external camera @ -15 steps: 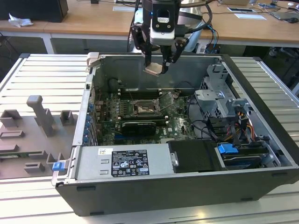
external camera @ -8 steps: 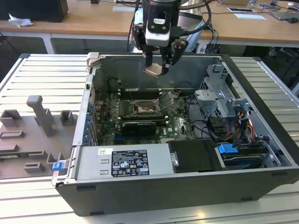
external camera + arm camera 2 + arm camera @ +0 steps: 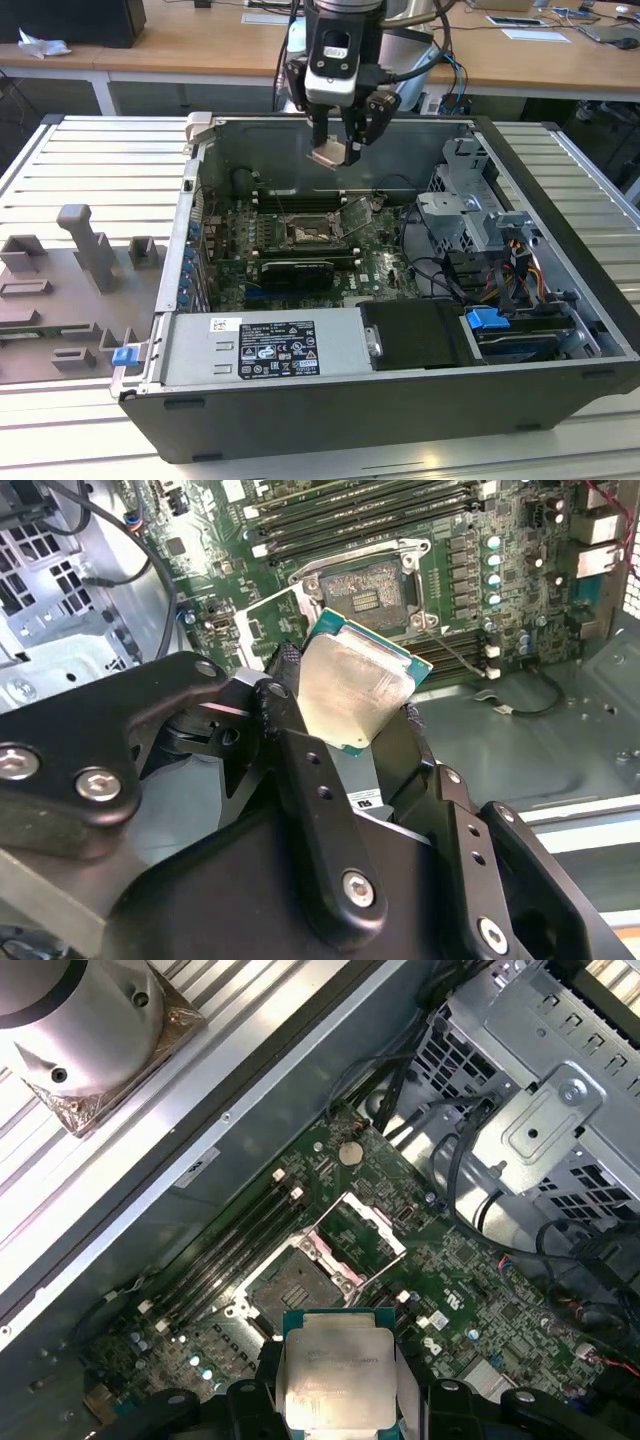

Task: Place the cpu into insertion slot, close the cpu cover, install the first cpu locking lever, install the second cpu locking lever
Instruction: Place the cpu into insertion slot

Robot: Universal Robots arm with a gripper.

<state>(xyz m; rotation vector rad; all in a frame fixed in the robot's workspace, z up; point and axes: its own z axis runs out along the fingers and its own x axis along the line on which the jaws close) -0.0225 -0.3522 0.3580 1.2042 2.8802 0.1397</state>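
Observation:
My gripper (image 3: pixel 338 152) hangs above the open computer case, shut on the cpu (image 3: pixel 329 156), a flat square chip with a pale silver top. In both wrist views the cpu (image 3: pixel 352 685) (image 3: pixel 335 1375) sits between the black fingers (image 3: pixel 290 735), tilted and well above the board. The insertion slot (image 3: pixel 304 233) (image 3: pixel 365 588) (image 3: pixel 295 1285) lies bare on the green motherboard below the cpu. The cpu cover (image 3: pixel 384 1232) (image 3: pixel 262 610) (image 3: pixel 352 216), a thin silver frame, stands swung open beside the slot.
Long black memory slots (image 3: pixel 235 1235) run beside the socket. A metal drive cage (image 3: pixel 470 215) with cables fills the case's side at the exterior view's right, a power supply (image 3: pixel 265 345) its front. A grey fixture plate (image 3: pixel 70 290) lies outside at the exterior view's left.

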